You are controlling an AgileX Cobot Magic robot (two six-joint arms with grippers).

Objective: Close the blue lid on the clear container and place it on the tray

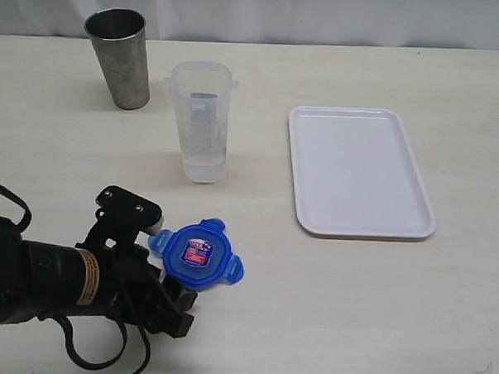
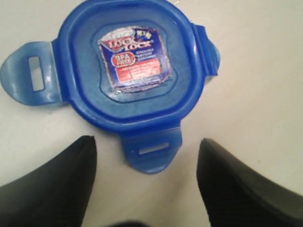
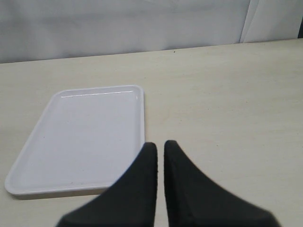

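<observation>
blue lid point(image 1: 197, 253): flat on the desk point(image 1: 351, 316), label side up, flaps spread; near front of the exterior view, left of centre; not on the container
clear container point(image 1: 199, 123): upright, open at the top, behind the lid and well apart from it
tray point(image 1: 358, 171): white, bare, flat on the desk to the right of the container, well apart from container and lid
steel cup point(image 1: 118, 57): upright at the rear left, near the container, not touching
desk surface: pale cream, faint grain, matt, soft shadows under each item
room: plain whitish backdrop runs along the far edge of the desk; nothing else readable
left arm: enters from the lower-left corner, lying low and nearly level over the desk, black cables looped beneath it
left claw point(image 2: 147, 144): open, jaws wide, one dark finger point(image 2: 57, 184) each side of the lid's nearest flap; touching nothing, lid just ahead of the tips
right claw point(image 3: 160, 146): closed, tips nearly together with a thin slit between, holding nothing; aimed across the desk past the tray's near corner; out of the exterior view
</observation>
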